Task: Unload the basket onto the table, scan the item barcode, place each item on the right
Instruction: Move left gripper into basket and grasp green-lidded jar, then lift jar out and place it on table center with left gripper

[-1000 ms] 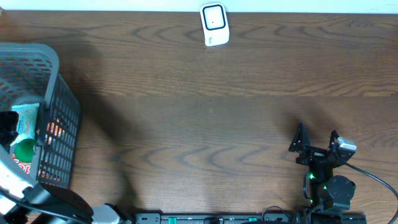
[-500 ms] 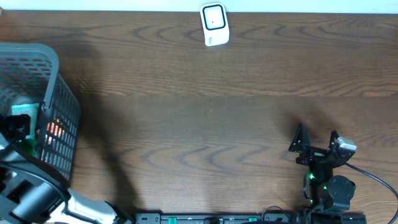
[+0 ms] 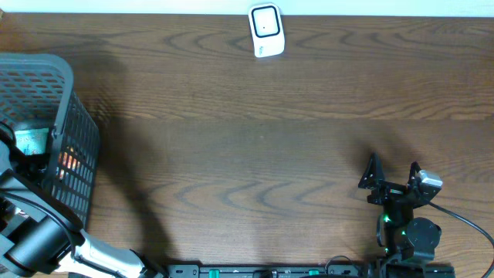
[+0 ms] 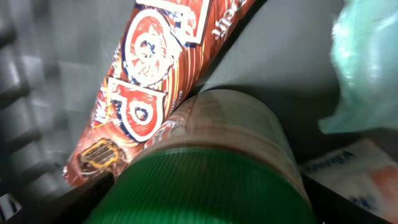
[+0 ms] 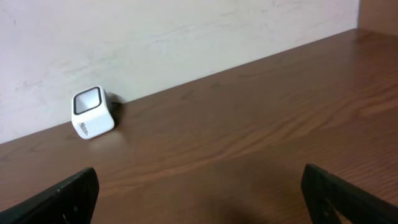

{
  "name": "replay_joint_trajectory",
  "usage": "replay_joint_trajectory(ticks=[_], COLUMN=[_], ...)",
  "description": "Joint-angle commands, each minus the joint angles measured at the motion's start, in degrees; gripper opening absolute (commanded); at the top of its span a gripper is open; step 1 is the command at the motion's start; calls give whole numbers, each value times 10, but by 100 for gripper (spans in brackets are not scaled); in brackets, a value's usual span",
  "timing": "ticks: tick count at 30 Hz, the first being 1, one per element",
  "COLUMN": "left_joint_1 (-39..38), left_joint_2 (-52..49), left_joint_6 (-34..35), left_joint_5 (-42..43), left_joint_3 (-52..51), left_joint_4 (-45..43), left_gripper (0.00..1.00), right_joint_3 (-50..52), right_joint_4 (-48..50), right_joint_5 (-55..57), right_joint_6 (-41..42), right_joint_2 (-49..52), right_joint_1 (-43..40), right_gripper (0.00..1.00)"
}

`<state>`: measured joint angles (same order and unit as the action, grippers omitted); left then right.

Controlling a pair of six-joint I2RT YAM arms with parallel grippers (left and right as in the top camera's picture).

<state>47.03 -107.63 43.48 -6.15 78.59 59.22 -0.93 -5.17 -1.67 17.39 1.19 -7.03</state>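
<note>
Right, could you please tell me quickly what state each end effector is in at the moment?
Left end effector: open, straddling the green-lidded jar in the basket; no grip evident.
Right end effector: open, holding nothing.

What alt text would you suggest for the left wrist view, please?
A green-lidded jar fills the lower frame up close, flanked by the dark fingers of the open left end effector. Behind it lies a red-brown snack wrapper, with a pale green bag at upper right, inside the grey basket.
</note>
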Motion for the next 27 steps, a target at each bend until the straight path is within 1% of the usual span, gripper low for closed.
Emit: replay_joint_trajectory(ticks=[1, 4, 8, 13, 16, 20, 24, 27], left_joint_1=[-2, -2, -2, -2, -2, -2, -2, -2], left_joint_2=[-6, -6, -6, 0, 12, 55, 131, 203], left_joint_6=[-1, -2, -6, -21, -29, -45, -79, -92], left_joint_5=[-6, -7, -7, -6, 13, 53, 122, 184], left_joint_3=[-23, -24, -24, -15, 2, 32, 65, 83], left_joint_4=[-16, -22, -25, -21, -4, 9, 11, 12], left_gripper=[89, 85, 69, 60, 59, 59, 60, 61], right_joint_3=[1, 1, 1, 1, 1, 1, 1, 1], right_joint_4=[-2, -2, -2, -2, -2, -2, -2, -2], right_joint_5=[1, 1, 1, 1, 1, 1, 1, 1], right_joint_6=[2, 2, 2, 2, 2, 2, 2, 2], right_joint_2=[0, 0, 0, 0, 0, 0, 0, 0], right_joint_1=[4, 4, 4, 4, 4, 4, 4, 4], right_gripper=[99, 99, 99, 99, 99, 99, 99, 99])
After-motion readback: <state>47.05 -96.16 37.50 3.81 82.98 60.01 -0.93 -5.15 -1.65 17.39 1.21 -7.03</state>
